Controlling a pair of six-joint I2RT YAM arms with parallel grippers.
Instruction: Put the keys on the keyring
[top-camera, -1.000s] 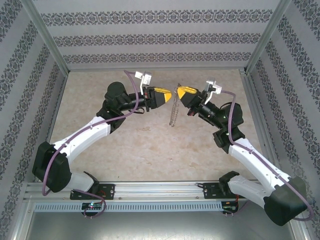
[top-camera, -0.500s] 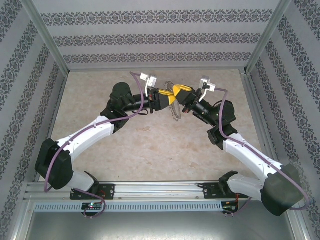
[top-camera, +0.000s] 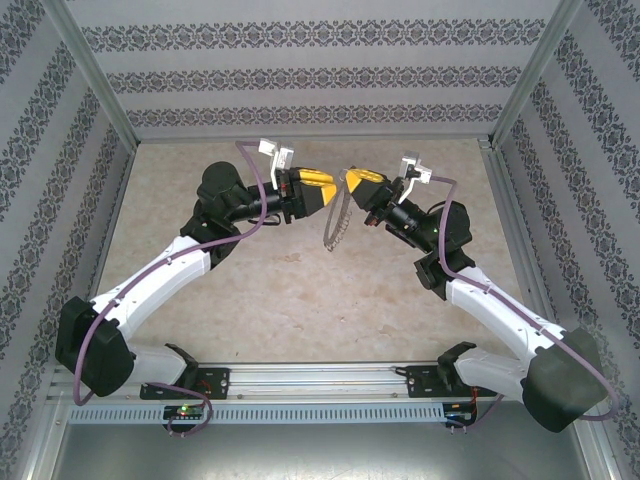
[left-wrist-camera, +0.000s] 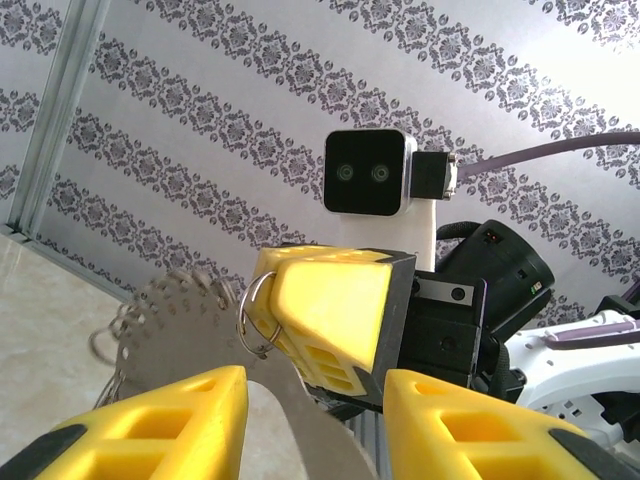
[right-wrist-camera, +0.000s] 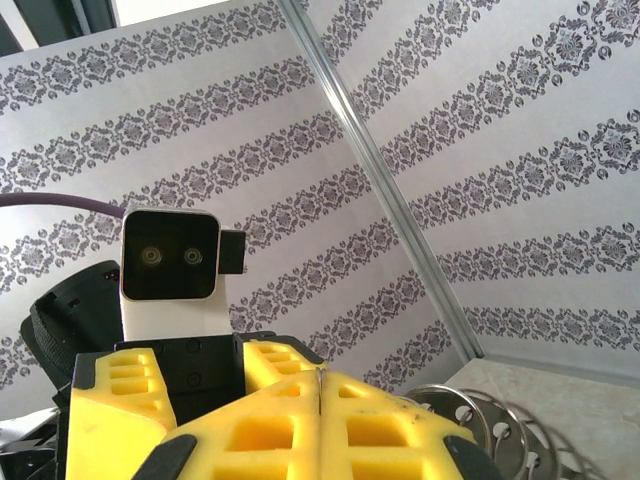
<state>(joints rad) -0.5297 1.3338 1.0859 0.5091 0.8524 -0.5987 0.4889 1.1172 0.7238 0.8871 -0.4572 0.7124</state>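
Found the right gripper (top-camera: 350, 180) clamped shut on the large thin silvery-grey wire keyring (top-camera: 337, 222), pinched at the very tip. Saw the small silvery metal pieces (left-wrist-camera: 170, 310) strung on it, set along its edge over the beige stone-patterned table (top-camera: 250, 290). Found the left gripper (top-camera: 333, 190) just beside and facing it, jaws parted, closed on nothing. Could not tell whether the fringe hanging beyond that gap touched either finger.

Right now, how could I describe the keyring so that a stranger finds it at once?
Start above the middle of the beige table, at the right pincer, which is yellow. The keyring hangs from its shut tip: a thin loop strung with many small metal pieces, the only silvery thing dangling.
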